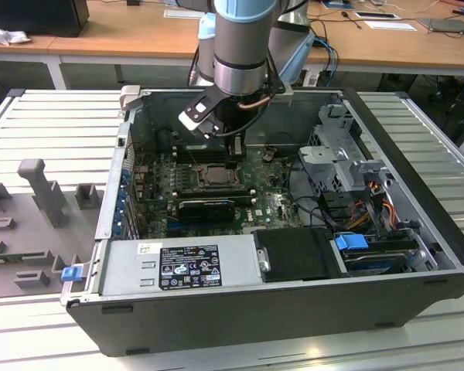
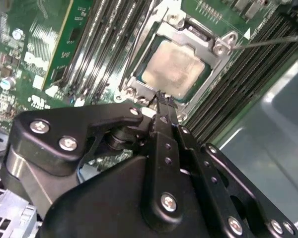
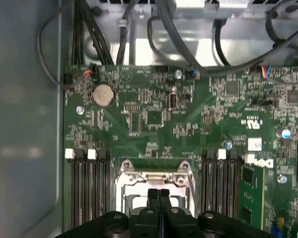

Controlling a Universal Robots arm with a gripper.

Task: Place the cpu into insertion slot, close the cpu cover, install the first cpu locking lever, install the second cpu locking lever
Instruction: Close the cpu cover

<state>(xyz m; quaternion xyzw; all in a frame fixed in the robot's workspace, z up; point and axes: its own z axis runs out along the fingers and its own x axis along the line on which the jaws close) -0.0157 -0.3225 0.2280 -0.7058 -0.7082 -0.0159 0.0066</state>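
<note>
The pincer (image 2: 161, 99) is shut: its two black fingers (image 2: 165, 131) are pressed together along their length, and nothing shows between them. Whether the tips touch the metal below, I cannot tell.

Just beyond the tips lies the cpu (image 2: 176, 67), flat in the insertion slot (image 1: 214, 175). The cpu cover (image 2: 214, 62) is down over it, so the pale chip shows through the square window. In the first wrist view the pincer (image 3: 159, 194) hangs over the near edge of the cover (image 3: 156, 177). A thin metal lever (image 2: 268, 42) runs away from the cover's far corner, well clear of the fingers.

Long black memory slots (image 3: 87, 188) flank the pincer on both sides, set in the green board (image 3: 154, 119).

In the exterior view the arm (image 1: 243, 46) reaches down into the open computer case (image 1: 417, 154), with the pincer (image 1: 233, 147) low over the board. The case lies on a slatted grey worktop (image 1: 54, 116).
</note>
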